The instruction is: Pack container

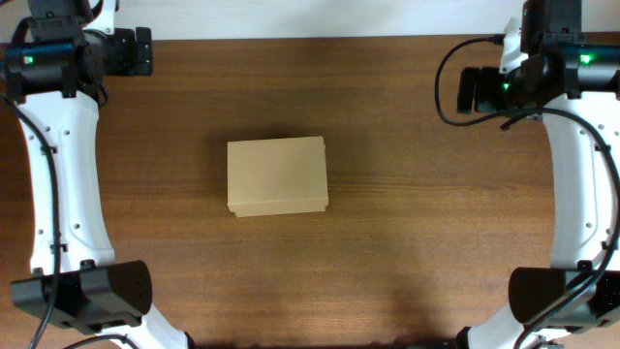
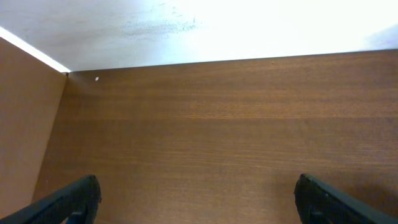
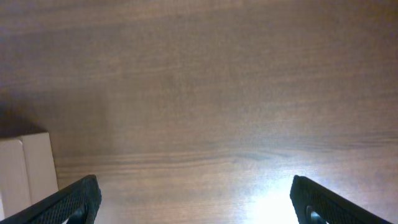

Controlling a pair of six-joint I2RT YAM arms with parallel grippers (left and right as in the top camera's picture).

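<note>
The container (image 1: 277,175) is a plain tan cardboard box with its lid shut, lying in the middle of the wooden table. A pale corner of it shows at the lower left of the right wrist view (image 3: 25,174). My left gripper (image 1: 143,50) is at the far left corner, well away from the box; in the left wrist view its fingers (image 2: 199,202) are spread wide and empty over bare wood. My right gripper (image 1: 467,89) is at the far right, also apart from the box; its fingers (image 3: 196,202) are spread wide and empty.
The wooden table (image 1: 387,233) ends at a white wall at the back (image 2: 186,31). Both arm bases stand at the front corners (image 1: 87,296) (image 1: 557,291). No tape rolls or other loose items show.
</note>
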